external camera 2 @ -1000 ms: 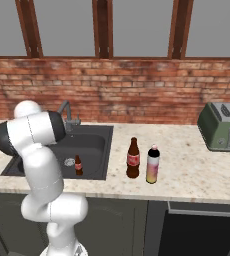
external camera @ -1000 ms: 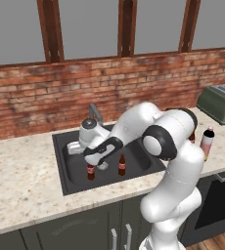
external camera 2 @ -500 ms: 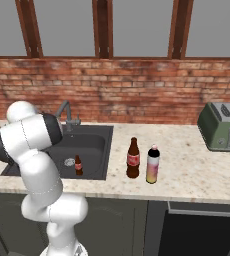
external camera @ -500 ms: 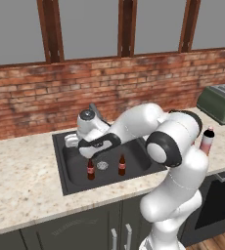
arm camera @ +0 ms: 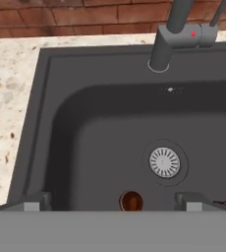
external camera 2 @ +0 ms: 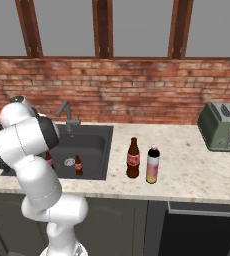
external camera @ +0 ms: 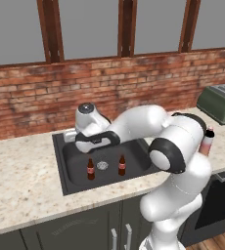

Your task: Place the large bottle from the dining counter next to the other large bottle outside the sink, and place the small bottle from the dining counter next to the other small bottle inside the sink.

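White arm links rise from the base, fold at a dark elbow and reach back over the sink, the wrist bent so the hand looks almost straight down into the dark grey basin. The fingers stand spread wide apart and released, holding nothing.

In the hand view, 1 small brown bottle is seen from above, its round mouth lying between the 2 fingertips and below them, nearer the right one, apart from both. The round metal drain sits just beyond the fingers, toward the right tip, and the faucet stands well beyond them on the far rim.

From the left base view, 2 short bottles stand upright on the basin floor beneath the hand: one left of the drain, its twin right of it.

Well off to the right of the fingers, on the pale stone tabletop, the tall dark brown bottle and the yellow-to-pink bottle stand upright just beside each other.
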